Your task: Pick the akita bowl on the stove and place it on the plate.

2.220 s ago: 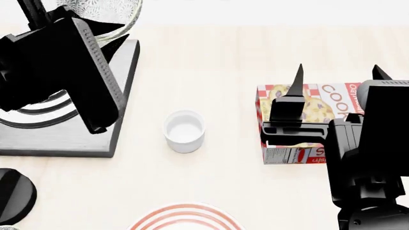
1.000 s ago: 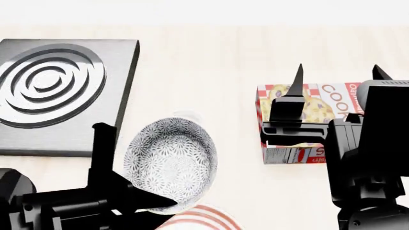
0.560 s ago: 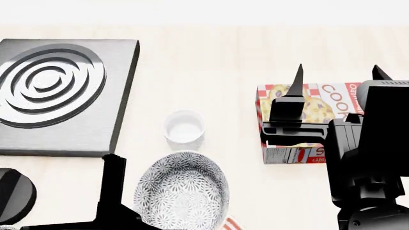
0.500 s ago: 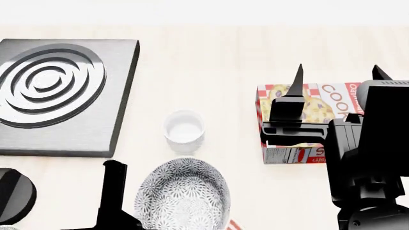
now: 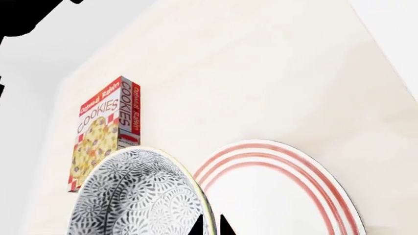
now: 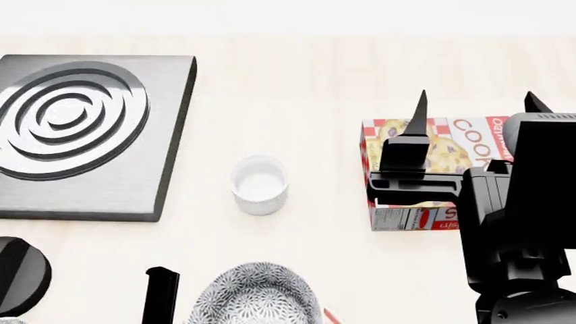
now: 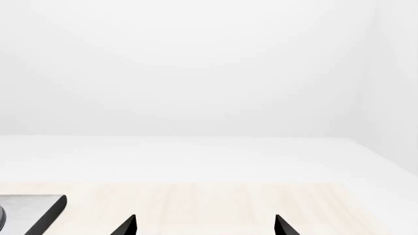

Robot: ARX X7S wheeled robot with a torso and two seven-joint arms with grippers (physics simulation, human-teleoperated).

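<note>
Black finger tips of your left pincer (image 5: 210, 226) close on the rim of the akita bowl (image 5: 137, 196), one tip on each side of the wall, so it is clamped on the bowl; in the head view only one dark finger (image 6: 160, 295) shows beside the bowl (image 6: 258, 297) at the near edge of the surface. You have the bowl off the stove (image 6: 90, 135), held near that near edge, and in the left wrist view it overlaps the rim of the plate (image 5: 287, 191) with the thin red rings; whether it touches the plate you cannot tell. A sliver of the red rim (image 6: 330, 316) peeks out beside the bowl in the head view. Further toward the middle of the pale wooden surface (image 6: 297, 88) stands the small white cup (image 6: 259, 183), apart from the bowl. The stove sits at the far left part of the surface, its rings bare, with a black knob (image 6: 20, 275) near the near left edge. Your right pincer (image 7: 203, 225) hangs over the right side, its two pointed fingers spread apart and holding nothing, above the cookie box (image 6: 423, 169) that lies flat there.
</note>
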